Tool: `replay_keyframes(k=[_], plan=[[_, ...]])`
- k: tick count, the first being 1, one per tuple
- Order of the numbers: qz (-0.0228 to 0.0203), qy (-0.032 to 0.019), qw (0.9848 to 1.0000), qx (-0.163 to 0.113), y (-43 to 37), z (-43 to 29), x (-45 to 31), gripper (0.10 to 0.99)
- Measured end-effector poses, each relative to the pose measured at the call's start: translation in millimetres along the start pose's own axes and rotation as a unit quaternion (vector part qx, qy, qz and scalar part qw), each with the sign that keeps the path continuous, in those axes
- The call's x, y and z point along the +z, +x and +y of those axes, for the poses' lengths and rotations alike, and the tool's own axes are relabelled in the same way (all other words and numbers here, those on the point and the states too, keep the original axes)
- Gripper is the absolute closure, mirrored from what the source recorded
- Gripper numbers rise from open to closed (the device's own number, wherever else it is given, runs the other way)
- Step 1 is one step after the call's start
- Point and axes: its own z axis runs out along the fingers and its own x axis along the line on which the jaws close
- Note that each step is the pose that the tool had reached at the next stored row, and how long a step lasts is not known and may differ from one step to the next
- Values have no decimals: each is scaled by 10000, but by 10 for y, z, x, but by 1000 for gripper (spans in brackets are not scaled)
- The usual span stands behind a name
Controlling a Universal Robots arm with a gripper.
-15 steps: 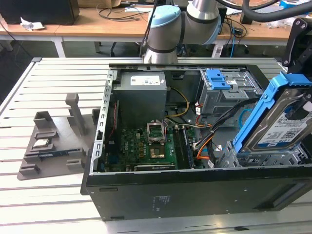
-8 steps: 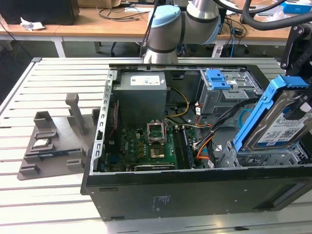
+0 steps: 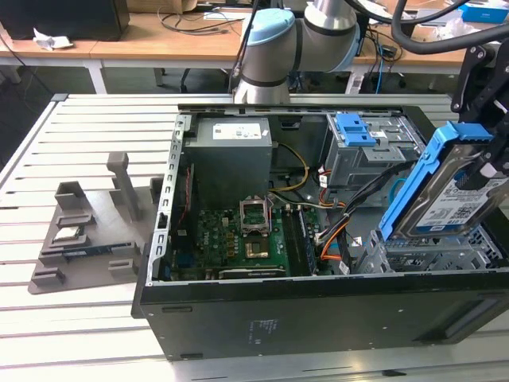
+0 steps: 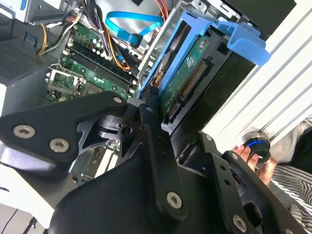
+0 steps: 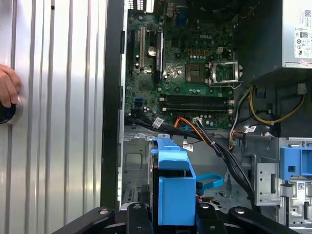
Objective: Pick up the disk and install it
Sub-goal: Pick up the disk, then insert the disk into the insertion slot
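Observation:
The disk, a silver drive with a white-and-blue label in a bright blue carrier, hangs tilted on edge over the metal drive cage at the exterior view's right end of the open computer case. My gripper is shut on it from above, at the carrier's upper end. In the second wrist view the black fingers clamp the disk near its connector edge. In the first wrist view the blue carrier stands between my gripper's two fingers, above the cage floor.
Inside the case lie the motherboard, the grey power supply, a blue ribbed latch and loose cables. A grey fixture sits on the slatted table. A person's hand rests on a black knob beside the case.

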Motion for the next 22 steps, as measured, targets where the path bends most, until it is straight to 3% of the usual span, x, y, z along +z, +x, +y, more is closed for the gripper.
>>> replay_keyframes(k=[16, 22], plan=[[1, 0, 10000, 0, 0, -1, 2, 722], [43, -1, 10000, 2, -57, -22, 29, 722]])
